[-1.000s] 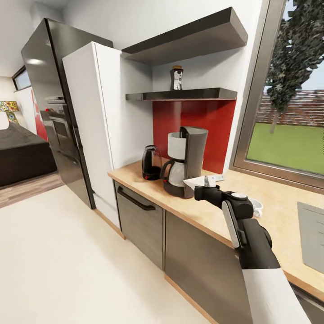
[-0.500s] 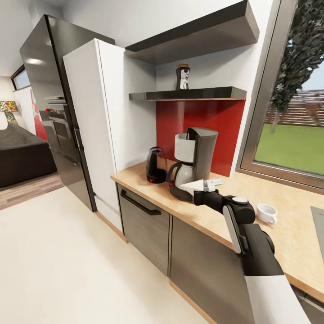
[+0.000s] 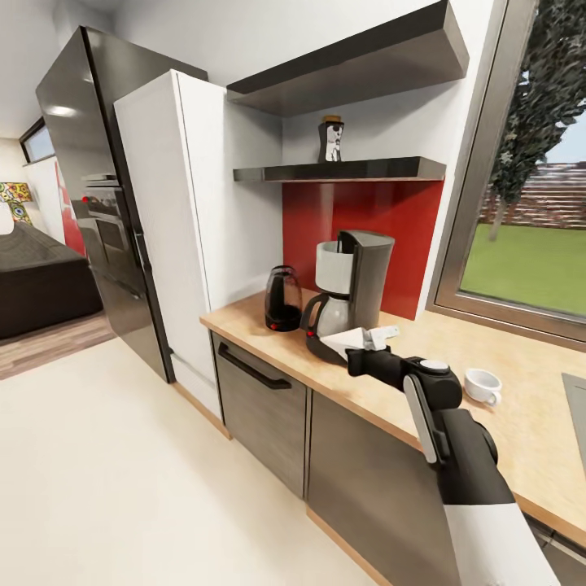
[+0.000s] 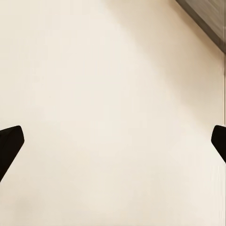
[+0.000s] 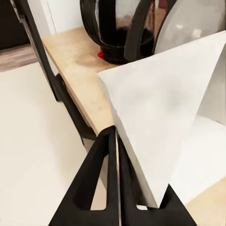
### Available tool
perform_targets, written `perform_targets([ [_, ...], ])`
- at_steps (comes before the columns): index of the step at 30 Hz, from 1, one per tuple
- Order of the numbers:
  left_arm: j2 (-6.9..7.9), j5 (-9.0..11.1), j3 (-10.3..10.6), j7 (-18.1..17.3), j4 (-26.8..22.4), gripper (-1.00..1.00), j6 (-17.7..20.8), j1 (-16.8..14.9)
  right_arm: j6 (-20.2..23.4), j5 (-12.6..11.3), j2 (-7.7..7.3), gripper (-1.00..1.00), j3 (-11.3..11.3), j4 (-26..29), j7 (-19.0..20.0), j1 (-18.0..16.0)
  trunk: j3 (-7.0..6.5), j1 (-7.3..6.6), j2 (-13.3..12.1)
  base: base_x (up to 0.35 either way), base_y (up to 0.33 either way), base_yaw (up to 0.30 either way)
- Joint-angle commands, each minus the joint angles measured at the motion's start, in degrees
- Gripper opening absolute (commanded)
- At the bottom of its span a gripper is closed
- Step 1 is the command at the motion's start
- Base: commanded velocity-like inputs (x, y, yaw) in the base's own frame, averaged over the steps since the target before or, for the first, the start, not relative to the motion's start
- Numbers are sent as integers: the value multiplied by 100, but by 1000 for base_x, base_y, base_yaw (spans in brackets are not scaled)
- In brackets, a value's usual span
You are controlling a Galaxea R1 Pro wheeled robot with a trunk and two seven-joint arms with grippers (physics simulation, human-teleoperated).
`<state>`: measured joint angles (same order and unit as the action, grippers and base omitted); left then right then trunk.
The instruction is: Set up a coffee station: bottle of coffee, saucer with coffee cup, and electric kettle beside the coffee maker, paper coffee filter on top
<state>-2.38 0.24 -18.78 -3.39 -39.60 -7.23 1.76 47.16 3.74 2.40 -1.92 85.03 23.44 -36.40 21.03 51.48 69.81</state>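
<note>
Head view: right hand [image 3: 364, 348] pinches the paper coffee filter [image 3: 348, 339] beside the coffee maker [image 3: 352, 291].

The head camera looks down from high, table edge toward ten o'clock. The right wrist camera sits very close to the same long beige wood-grain table [image 3: 521, 382] [image 5: 80, 70]. The left wrist camera faces the pale cream floor [image 4: 103, 103] [image 3: 122, 472].

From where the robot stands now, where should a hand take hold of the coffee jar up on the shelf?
Grip the bottle of coffee around its dark body, below the lid, coming from the open front of the kitchen shelf. It stands upright and alone on the board, with the wall close behind and a thicker slab overhead, so a top approach looks cramped.
</note>
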Motion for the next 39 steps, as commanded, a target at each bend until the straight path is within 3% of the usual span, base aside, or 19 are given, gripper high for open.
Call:
perform_targets([
  [1, -29, 3, -29, -33, 3, 100, -2, 0, 55, 74, 12, -100, -30, 38, 2, -38, 6, 0, 4, 0, 0, 0],
  [8, -49, 3, -29, -31, 19, 100, -6, 0, 311, 136, 22, -100, -223, 148, 183, -266, 6, 0, 4, 0, 0, 0],
  [9, -49, 3, -29, -31, 20, 100, -6, 0, 608, 142, 22, -100, -1280, 151, -836, -1008, 6, 0, 4, 0, 0, 0],
  [15, -51, 3, -29, -31, 22, 100, -7, 0, 673, 228, 18, -100, -1343, 166, -933, -1211, 6, 0, 4, 0, 0, 0],
  [20, -52, 3, -29, -31, 20, 100, -7, 0, 748, 819, 15, -100, -1396, 186, -1020, -1509, 6, 0, 4, 0, 0, 0],
  [22, -52, 3, -29, -31, 20, 100, -7, 0, 890, 1144, 10, -100, -1593, 186, -991, -1782, 6, 0, 4, 0, 0, 0],
  [25, -52, 3, -29, -31, 16, 100, -7, 0, 979, 1325, -11, -100, -1863, 156, -829, -2124, 6, 0, 4, 0, 0, 0],
  [27, -52, 3, -29, -31, 15, 100, -7, 0, 994, 1359, -27, -100, -1925, 136, -747, -2272, 6, 0, 4, 0, 0, 0],
  [32, -52, 3, -29, -31, 14, 100, -7, 0, 1023, 1407, -238, -100, -2016, -62, 101, -2860, 6, 0, 4, 0, 0, 0],
  [34, -52, 3, -29, -31, 14, 100, -7, 0, 1029, 1582, -410, -100, -2034, -300, 1279, -3390, 6, 0, 4, 0, 0, 0],
  [38, -52, 3, -29, -31, 14, 100, -7, 0, 1025, 2152, -472, -100, -2038, -437, 2478, -3806, 6, 0, 4, 0, 0, 0],
  [39, -52, 3, -29, -31, 14, 100, -7, 0, 1024, 2425, -512, -100, -2041, -604, 3139, -4057, 6, 0, 4, 0, 0, 0],
])
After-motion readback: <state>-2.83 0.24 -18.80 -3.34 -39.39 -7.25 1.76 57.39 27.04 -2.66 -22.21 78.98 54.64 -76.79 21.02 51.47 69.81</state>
